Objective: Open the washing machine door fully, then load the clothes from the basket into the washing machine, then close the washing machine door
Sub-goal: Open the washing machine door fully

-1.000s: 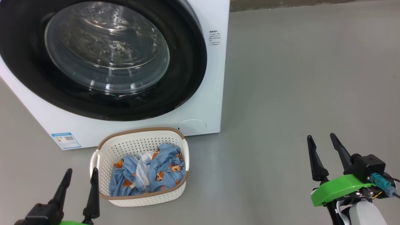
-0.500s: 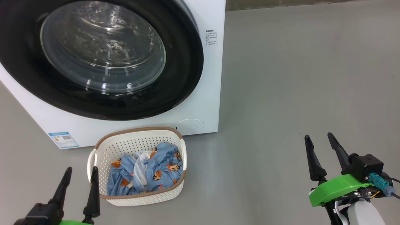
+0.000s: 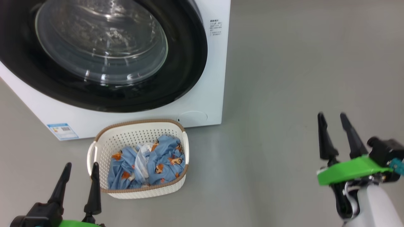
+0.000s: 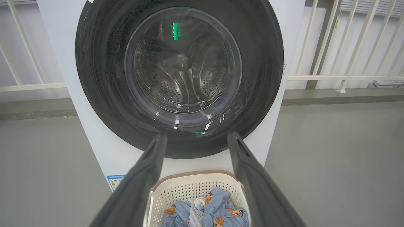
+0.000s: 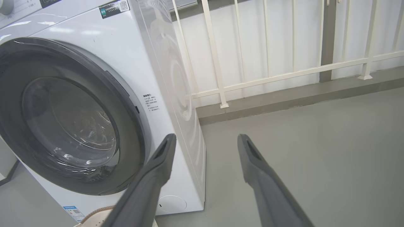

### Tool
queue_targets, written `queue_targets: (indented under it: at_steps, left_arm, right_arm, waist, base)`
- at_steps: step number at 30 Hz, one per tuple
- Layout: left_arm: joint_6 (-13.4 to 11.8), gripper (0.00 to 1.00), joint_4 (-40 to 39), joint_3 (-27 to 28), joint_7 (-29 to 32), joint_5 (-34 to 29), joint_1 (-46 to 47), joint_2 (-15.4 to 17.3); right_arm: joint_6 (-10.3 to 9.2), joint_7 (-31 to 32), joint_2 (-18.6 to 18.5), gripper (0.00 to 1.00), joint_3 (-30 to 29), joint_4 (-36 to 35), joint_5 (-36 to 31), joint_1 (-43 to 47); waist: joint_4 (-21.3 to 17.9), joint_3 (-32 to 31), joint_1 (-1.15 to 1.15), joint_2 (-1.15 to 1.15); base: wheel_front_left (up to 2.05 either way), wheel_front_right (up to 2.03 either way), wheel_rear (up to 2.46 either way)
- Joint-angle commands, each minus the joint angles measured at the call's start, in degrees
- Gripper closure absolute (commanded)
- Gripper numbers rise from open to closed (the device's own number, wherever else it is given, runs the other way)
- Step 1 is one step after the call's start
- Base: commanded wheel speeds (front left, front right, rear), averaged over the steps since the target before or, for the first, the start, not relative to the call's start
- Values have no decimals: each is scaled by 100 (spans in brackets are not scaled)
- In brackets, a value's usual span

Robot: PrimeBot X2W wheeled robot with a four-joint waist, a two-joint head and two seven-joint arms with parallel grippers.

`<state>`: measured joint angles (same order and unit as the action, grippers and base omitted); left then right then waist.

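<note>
Straight ahead — washing machine door [image 3: 101,53] slightly ajar on the washing machine [image 3: 202,94]. Just before it on the floor [image 3: 284,78], basket [image 3: 132,140] with the clothes [image 3: 151,164] heaped inside. Left end effector [image 3: 81,165] released and empty beside the basket; right end effector [image 3: 332,115] likewise spread — well apart, over the floor.

The washing machine [image 3: 217,72] carries a blue sticker [image 3: 62,131] and small print [image 3: 215,27], both illegible.
</note>
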<state>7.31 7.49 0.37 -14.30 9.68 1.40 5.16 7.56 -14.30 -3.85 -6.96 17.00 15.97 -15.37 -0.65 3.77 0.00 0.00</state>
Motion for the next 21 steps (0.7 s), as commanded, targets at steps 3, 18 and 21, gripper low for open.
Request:
queue_targets:
  at_steps: [3, 18, 21]
  left_arm:
    - [18, 0, -276, 225, -70, -113, 92, -9]
    - [18, 0, -278, -114, -70, -37, 460, -197]
    - [18, 0, -243, -175, -70, -3, 558, -211]
  right_arm:
    - [-8, -70, -63, 0, 92, -216, 419, -471]
    - [-8, 424, -166, 0, -342, -14, 3447, -1966]
    - [-8, 678, -168, 9, -462, 175, 3917, -2310]
  waist:
    - [78, 209, 0, 0]
    - [494, 1038, 0, 0]
    - [569, 1186, 0, 0]
  base:
    - [0, 0, 0]
    - [0, 0, 0]
    - [0, 0, 0]
